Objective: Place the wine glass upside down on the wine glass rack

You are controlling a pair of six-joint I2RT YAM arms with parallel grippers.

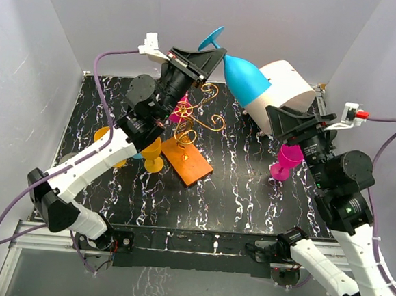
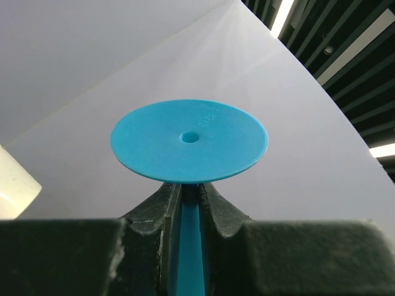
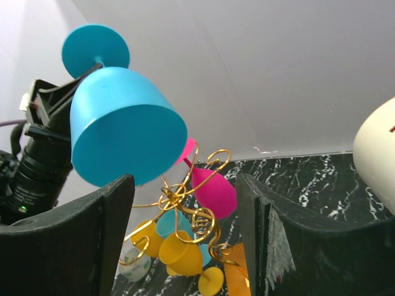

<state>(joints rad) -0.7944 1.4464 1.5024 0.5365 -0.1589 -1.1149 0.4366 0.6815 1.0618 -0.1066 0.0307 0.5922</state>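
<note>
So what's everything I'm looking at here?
blue wine glasses: at least two, blue, one held tilted in the air behind the rack, another on the table left of the rack
wine glass rack: one, gold wire on an orange base, mid-table
pink glasses: two, pink, one on the rack, one on the table by the right arm
yellow glasses: at least two, yellow, on the table left of the rack
white rounded thing: one, cream, back right
table: one, black with white veins
left claw: shut on a blue glass's stem
right claw: open, empty
</note>
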